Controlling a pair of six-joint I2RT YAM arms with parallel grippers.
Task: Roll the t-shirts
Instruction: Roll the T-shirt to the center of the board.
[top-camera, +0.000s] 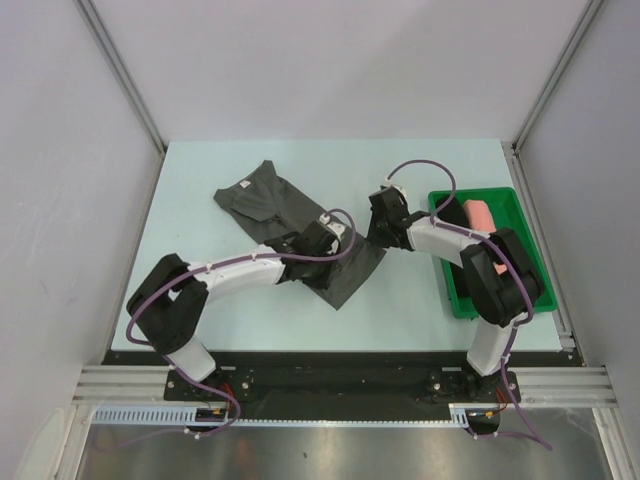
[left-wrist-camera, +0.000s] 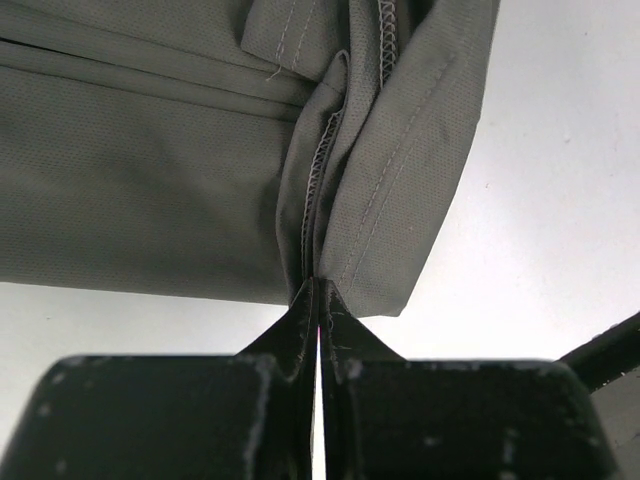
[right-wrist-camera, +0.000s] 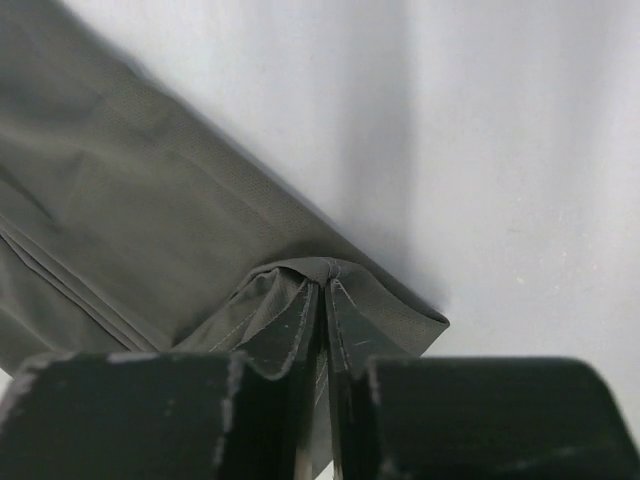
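A dark charcoal-grey t-shirt (top-camera: 270, 200) lies folded lengthwise across the table, running from back left to front middle. My left gripper (top-camera: 322, 238) is shut on a fold of its cloth (left-wrist-camera: 330, 200) along the long edge. My right gripper (top-camera: 378, 232) is shut on the hem corner of the same shirt (right-wrist-camera: 300, 275), which bunches over its fingertips. A salmon-pink rolled t-shirt (top-camera: 482, 214) lies in the green tray with a black roll (top-camera: 452, 217) beside it.
The green plastic tray (top-camera: 520, 232) stands at the right side of the table, partly under my right arm. Grey walls and metal frame posts enclose the table on three sides.
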